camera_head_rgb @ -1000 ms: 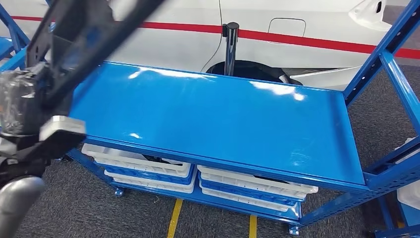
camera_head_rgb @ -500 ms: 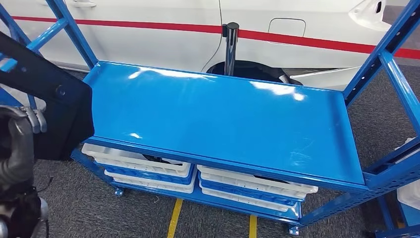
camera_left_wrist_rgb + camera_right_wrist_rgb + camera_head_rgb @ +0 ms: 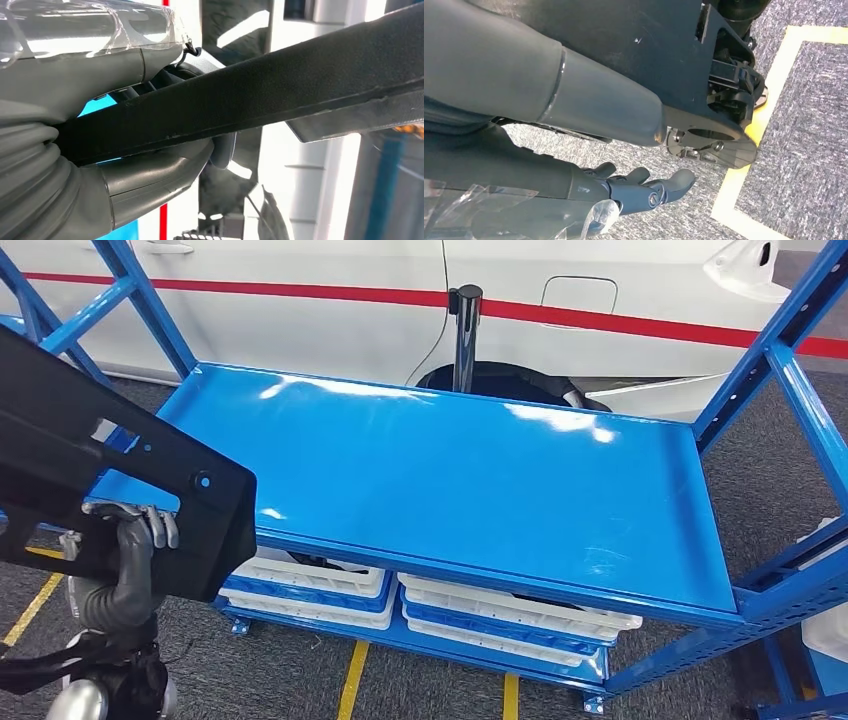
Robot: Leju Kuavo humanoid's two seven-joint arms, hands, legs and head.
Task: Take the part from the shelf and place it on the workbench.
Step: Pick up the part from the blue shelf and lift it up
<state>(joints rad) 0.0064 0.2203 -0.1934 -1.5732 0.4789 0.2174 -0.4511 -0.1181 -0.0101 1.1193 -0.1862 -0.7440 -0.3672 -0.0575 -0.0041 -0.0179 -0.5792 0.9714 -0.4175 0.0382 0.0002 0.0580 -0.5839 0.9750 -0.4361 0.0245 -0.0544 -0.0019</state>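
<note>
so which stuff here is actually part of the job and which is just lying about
Job: black part, gripped by the left hand; blue shelf top.
Lying about: white trays underneath; white car; black post; yellow floor lines.

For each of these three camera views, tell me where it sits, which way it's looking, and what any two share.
Head view: high on the body, looking down at the blue shelf; left hand gripping the black part.
Left wrist view: behind the left hand, along the black part.
Right wrist view: hanging arm, facing carpet; right hand empty.
Head and left wrist views share the part.

Left hand (image 3: 125,540) clenched, right hand (image 3: 644,192) slack
</note>
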